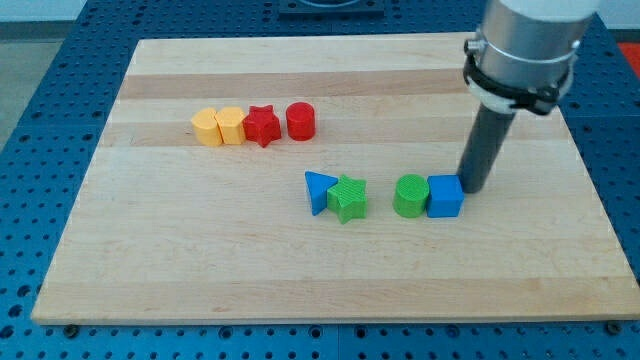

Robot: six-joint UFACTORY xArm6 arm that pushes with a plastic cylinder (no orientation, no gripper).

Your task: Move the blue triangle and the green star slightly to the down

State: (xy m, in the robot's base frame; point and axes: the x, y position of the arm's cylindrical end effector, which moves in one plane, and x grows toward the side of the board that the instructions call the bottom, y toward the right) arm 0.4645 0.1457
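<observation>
blue triangle (318,190) touching green star (348,199) | my tip (473,189) beside blue cube (445,196)

arm: pale grey-silver cylinder, smooth, slightly glossy, cut off at the 12 o'clock edge | collar: black clamp ring around the cylinder's lower rim, small lug at its 9 o'clock side | rod: straight, dark charcoal, matte, round in section | my tip (473,189): blunt, same dark finish as the rod
</observation>
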